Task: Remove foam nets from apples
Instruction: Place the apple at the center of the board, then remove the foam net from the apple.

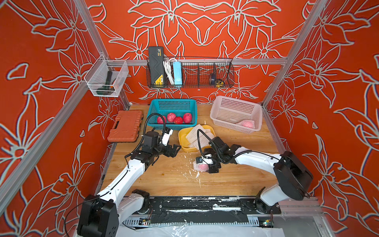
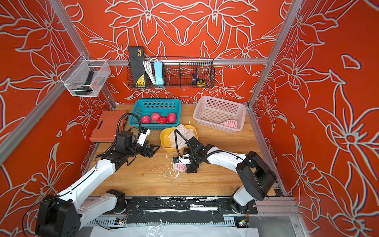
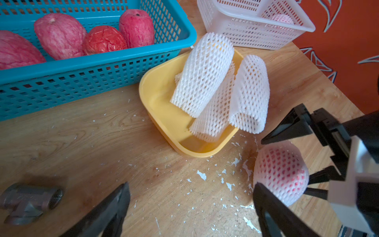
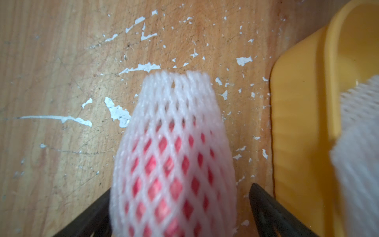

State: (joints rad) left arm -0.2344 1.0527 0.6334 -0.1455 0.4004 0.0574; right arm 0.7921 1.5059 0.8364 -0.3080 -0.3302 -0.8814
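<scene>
Foam net (image 4: 174, 92) sheathes the apple (image 4: 150, 165) lying on the table (image 4: 61, 143) between our right gripper's (image 4: 180, 187) spread jaws, which straddle it without squeezing. Our left gripper (image 3: 190, 184) hangs open, empty, nearby, placed, we judge, to strip the net into the tray (image 3: 155, 86).

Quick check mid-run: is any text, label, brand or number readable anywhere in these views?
No text can be read in any view.
Black case in the wire rack: yellow label, print too small to read.
Metal pipe fitting: faint raised marks, too blurred to read.
</scene>
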